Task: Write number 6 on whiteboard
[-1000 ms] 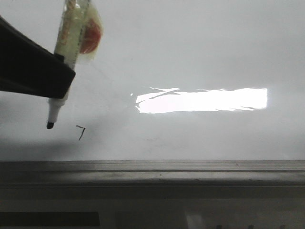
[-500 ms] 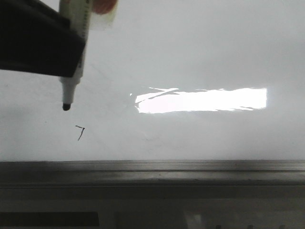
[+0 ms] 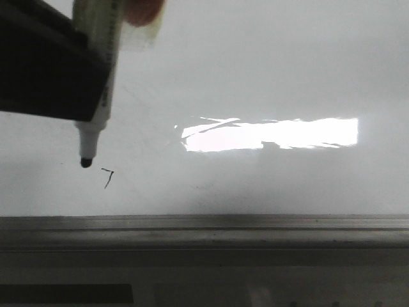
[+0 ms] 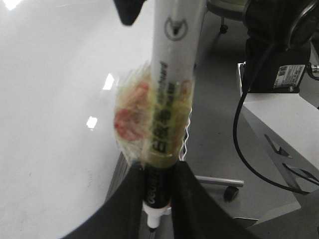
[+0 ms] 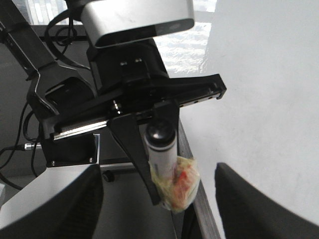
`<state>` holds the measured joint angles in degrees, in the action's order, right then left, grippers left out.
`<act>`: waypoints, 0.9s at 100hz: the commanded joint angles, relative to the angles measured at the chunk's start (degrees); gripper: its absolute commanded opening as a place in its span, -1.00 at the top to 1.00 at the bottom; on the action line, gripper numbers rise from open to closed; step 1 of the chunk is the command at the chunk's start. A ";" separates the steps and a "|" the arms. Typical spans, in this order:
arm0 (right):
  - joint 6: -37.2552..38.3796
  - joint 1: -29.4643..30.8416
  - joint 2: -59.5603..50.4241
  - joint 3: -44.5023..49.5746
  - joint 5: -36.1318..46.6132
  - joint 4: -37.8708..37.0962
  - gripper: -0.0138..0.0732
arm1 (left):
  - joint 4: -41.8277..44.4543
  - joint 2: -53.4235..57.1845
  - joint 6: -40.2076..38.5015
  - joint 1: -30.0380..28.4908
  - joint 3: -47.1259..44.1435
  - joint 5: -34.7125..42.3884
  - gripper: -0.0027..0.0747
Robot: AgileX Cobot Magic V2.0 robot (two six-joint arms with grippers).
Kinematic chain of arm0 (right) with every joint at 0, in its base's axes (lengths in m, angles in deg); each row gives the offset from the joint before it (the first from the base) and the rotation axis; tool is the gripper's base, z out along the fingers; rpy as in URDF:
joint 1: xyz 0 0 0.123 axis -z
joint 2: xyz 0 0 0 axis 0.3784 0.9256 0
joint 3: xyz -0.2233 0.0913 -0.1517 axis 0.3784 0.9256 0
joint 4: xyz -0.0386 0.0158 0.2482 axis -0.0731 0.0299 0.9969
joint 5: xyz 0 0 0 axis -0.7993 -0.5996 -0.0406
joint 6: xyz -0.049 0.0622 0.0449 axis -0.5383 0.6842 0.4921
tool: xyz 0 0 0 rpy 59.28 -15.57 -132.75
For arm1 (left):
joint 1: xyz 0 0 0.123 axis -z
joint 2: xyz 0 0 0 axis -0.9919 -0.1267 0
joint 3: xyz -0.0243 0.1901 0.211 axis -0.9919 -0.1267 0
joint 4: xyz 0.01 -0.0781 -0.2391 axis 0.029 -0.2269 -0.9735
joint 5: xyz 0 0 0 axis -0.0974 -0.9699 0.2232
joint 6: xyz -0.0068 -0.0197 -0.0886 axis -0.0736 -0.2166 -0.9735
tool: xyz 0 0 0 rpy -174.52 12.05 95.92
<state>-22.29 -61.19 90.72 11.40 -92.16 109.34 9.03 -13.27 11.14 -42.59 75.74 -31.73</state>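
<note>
In the centre of the frame the left gripper is closed on a white marker with a black end cap. Yellowish tape with red spots is wrapped around the marker below the cap. The whiteboard fills the right side. The dark fingers of the right gripper stand wide apart at the lower corners. A silver camera housing is at the top.

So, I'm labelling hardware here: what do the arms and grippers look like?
The left gripper is matte black, with flat tapering jaws on a slotted black rail and a silver-grey box with a dark strip mounted above it. Black cables trail behind it. The right gripper shows only as two dark, blurred rounded shapes.
</note>
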 commanded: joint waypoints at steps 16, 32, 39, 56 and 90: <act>-3.90 -5.11 4.50 -4.10 2.63 5.63 -0.33 | -3.06 0.49 0.10 0.00 1.39 -2.30 0.98; -4.49 -5.85 6.50 -4.62 2.70 6.03 -0.30 | -3.06 0.49 0.10 0.00 1.39 -2.44 0.98; -4.49 -5.85 7.06 -4.62 2.48 6.48 -0.13 | -3.20 0.49 0.10 0.00 1.39 -2.44 0.98; -4.49 -5.85 7.60 -4.62 2.33 7.68 0.67 | -4.93 0.49 0.10 0.00 1.39 -2.44 0.98; -4.49 -5.85 6.43 -4.62 5.64 6.59 0.84 | -6.97 0.89 0.10 -0.22 1.39 -1.11 0.82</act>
<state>-27.31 -66.93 98.61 8.62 -87.86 113.53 6.88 -13.38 10.26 -42.81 75.49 -33.96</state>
